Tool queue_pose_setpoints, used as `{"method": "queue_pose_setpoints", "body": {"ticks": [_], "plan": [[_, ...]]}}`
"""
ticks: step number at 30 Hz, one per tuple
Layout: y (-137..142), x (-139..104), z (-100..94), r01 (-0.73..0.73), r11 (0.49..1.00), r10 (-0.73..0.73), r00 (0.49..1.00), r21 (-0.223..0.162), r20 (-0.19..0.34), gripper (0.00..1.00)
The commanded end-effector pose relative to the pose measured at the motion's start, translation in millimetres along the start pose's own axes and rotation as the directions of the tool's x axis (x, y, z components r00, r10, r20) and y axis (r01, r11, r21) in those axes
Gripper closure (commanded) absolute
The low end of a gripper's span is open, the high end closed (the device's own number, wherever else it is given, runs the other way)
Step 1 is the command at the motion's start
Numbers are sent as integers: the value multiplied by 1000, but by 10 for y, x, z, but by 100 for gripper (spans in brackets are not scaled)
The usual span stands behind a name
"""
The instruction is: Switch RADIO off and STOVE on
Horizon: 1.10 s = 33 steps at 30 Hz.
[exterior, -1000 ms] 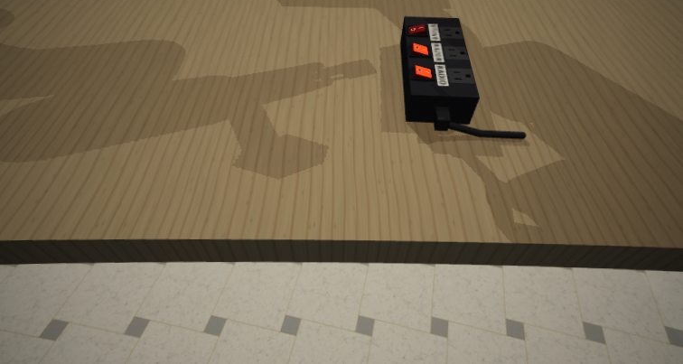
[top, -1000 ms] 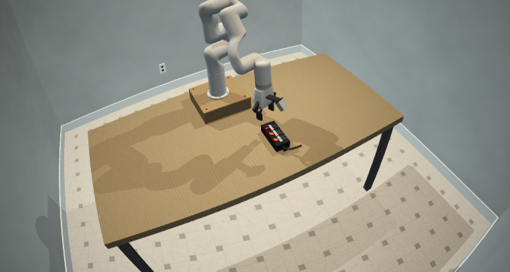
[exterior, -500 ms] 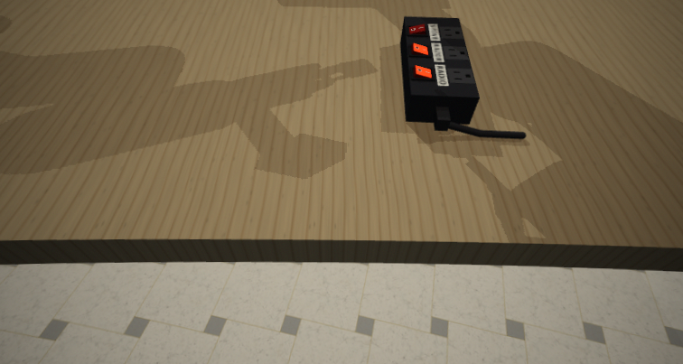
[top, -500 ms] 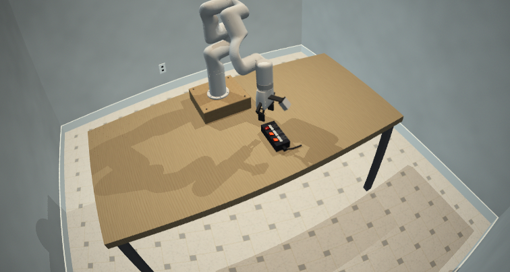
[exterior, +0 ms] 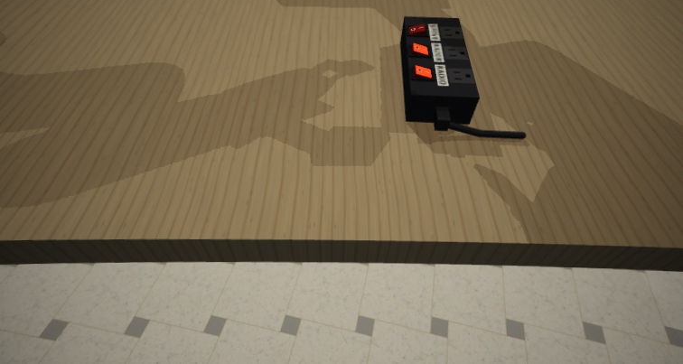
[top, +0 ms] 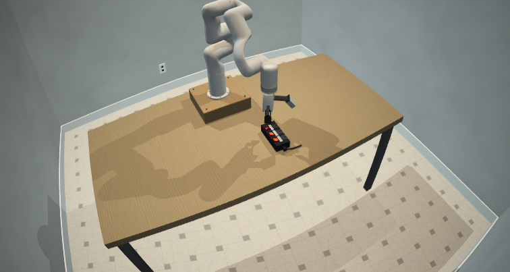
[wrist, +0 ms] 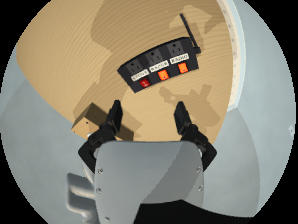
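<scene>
The black power strip (exterior: 438, 69) lies flat on the table, right way up, with its cable (exterior: 482, 132) at the near end. It has three rocker switches. The nearest, labelled RADIO (exterior: 422, 71), glows bright orange. The middle switch (exterior: 420, 49) glows bright orange too; its label is too blurred to read. The far switch (exterior: 416, 28) is dark red; its label is also unreadable. The strip also shows in the wrist view (wrist: 158, 67) and in the top view (top: 274, 135). My gripper (wrist: 148, 106) (top: 267, 119) is open and empty, hovering above the strip's far end.
The arm's wooden base block (top: 219, 102) stands behind the strip. The table's front edge (exterior: 334, 251) runs below the strip, with tiled floor beyond.
</scene>
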State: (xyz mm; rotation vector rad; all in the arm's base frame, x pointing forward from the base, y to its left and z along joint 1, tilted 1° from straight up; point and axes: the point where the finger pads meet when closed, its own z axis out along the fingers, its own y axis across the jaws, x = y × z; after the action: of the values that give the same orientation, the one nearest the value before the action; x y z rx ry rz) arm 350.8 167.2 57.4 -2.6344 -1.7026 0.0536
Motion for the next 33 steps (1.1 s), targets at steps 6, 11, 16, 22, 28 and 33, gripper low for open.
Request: {"method": "queue_pose_setpoints", "body": {"ticks": [6, 11, 16, 22, 28, 33], "plan": [[56, 86, 8, 309, 950, -310, 950, 45, 28, 0], [78, 123, 19, 451, 890, -454, 890, 72, 31, 0], [100, 161, 31, 587, 803, -592, 805, 101, 25, 0], [122, 198, 45, 710, 692, -717, 697, 130, 10, 0], [143, 235, 59, 815, 559, -823, 567, 157, -14, 0], [162, 271, 75, 895, 409, -905, 423, 178, -47, 0]]}}
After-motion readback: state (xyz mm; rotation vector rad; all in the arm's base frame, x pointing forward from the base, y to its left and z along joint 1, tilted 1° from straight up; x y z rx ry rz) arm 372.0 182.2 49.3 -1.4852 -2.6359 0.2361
